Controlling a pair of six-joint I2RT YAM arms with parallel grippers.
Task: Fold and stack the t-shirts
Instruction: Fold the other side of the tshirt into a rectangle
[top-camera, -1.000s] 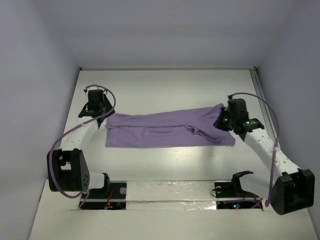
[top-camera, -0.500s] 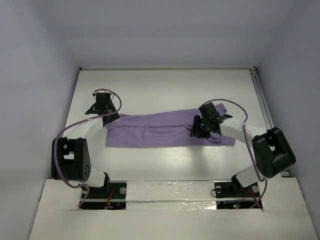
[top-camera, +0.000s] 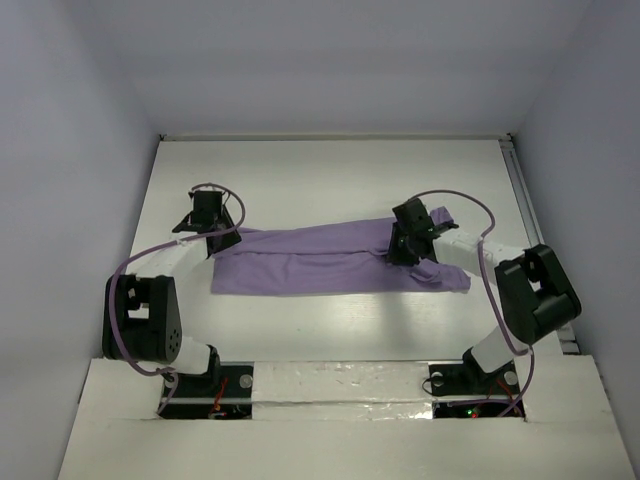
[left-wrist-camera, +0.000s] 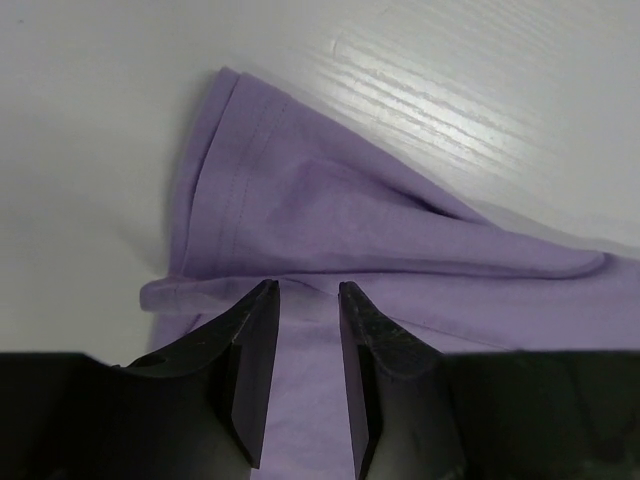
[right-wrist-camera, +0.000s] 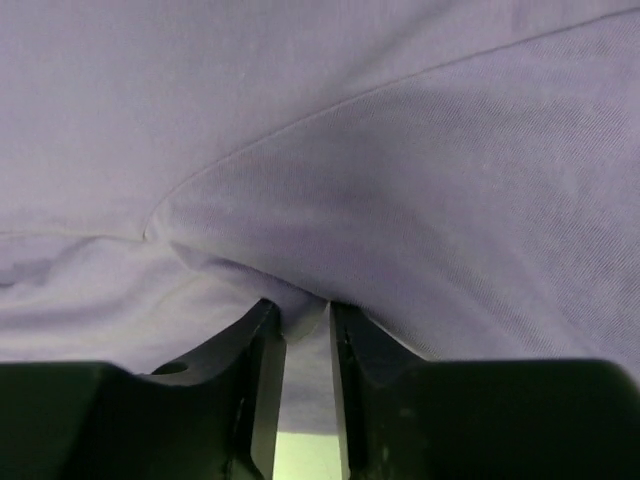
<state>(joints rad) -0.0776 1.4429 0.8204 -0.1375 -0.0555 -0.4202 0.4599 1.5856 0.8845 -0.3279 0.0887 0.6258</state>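
Moved inward, our right gripper (right-wrist-camera: 300, 315) pinches a ridge of the t-shirt (top-camera: 310, 262), our left gripper (left-wrist-camera: 305, 290) straddles its hem narrowly, hold unclear; gripping for a fold, we next need an even lift.

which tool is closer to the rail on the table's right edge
Right. Right tool grips the t-shirt right of middle; left tool at its left end, farther from the rail.
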